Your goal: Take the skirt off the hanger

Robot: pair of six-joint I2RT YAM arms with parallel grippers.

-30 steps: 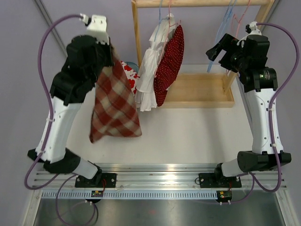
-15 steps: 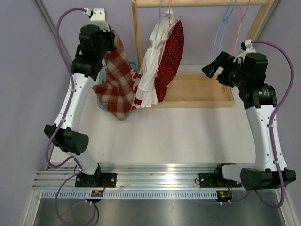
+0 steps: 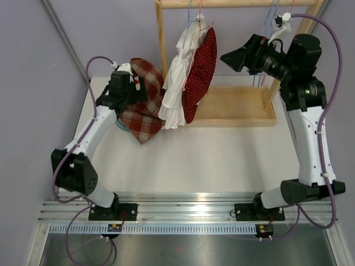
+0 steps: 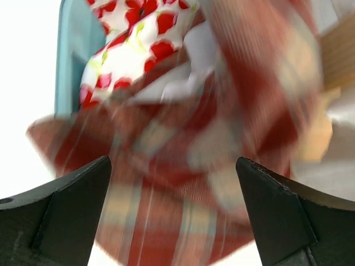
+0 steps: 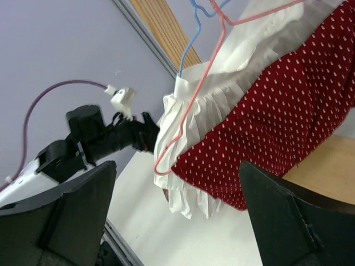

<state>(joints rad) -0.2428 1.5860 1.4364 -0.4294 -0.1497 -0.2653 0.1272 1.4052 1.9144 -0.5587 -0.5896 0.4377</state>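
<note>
Plaid skirt (image 3: pixel 143 113) first: it lies heaped at the far left corner of the tabletop (image 3: pixel 222 155), off any hanger, spilling over the blue bin (image 4: pixel 75 50) where a red-flowered garment (image 4: pixel 133 33) sits. My left gripper (image 4: pixel 173 163) hangs right above it with its jaws spread wide and nothing between them. The cloth beneath shows blurred, so I judge it loose and free of me, placed here because the bin is where shed clothes collect. My right gripper (image 5: pixel 177 166) is up by the wooden rack (image 3: pixel 161 44) at the far edge, jaws wide apart as well and holding nothing. It is turned toward the white pleated skirt (image 3: pixel 175 94) and the red dotted skirt (image 3: pixel 199 72), which hang side by side, touching, from the rail. I take that pose as readiness: open and aimed so a pull could slide cloth off the pink hanger (image 5: pixel 191 105). Whether clips hold the waistbands I cannot tell.
</note>
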